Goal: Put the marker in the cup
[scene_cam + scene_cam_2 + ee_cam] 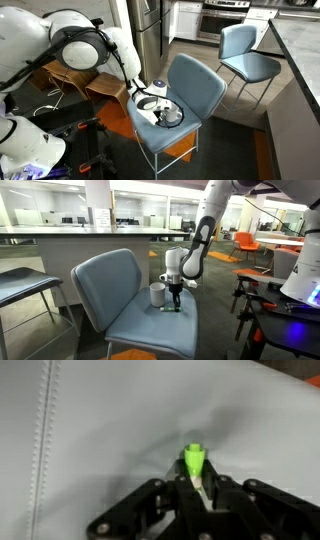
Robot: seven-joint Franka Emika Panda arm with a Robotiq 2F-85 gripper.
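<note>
My gripper (197,488) is shut on the marker (194,460), a pale stick with a bright green tip that points out from between the fingers. In an exterior view the gripper (176,298) hangs low over the blue chair seat (150,328), with the marker (177,306) lying level across its fingertips. The white cup (157,293) stands on the seat just beside the gripper, toward the backrest. In an exterior view the gripper (160,108) covers the seat's middle and a white round shape, probably the cup (160,87), shows behind it.
The chair's blue backrest (102,282) rises behind the cup. A second blue chair (243,50) stands farther back. Wooden furniture (75,75) is behind the arm. A counter edge (295,60) runs along one side. Black stands (270,310) are beside the chair.
</note>
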